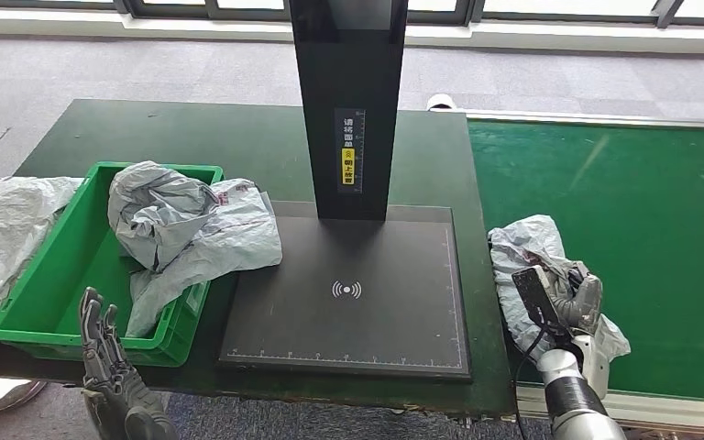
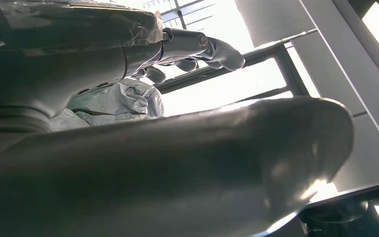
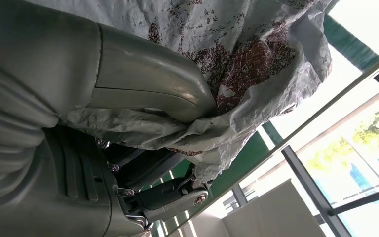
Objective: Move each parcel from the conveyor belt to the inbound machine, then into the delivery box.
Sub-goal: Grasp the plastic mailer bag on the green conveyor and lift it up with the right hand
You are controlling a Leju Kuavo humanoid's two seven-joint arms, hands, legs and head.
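Right hand grasping a parcel on the conveyor belt, scanner pad to its left.

The right hand (image 1: 576,302) had closed on the grey parcel (image 1: 533,252) at the near edge of the green conveyor belt (image 1: 642,229); the inbound machine (image 1: 348,293) lay just left of it across the bench (image 1: 238,137), its post carrying a yellow label too small to read. The left hand (image 1: 101,344) hung released, fingers apart, by the delivery box (image 1: 50,275), which already held grey parcels (image 1: 183,225).
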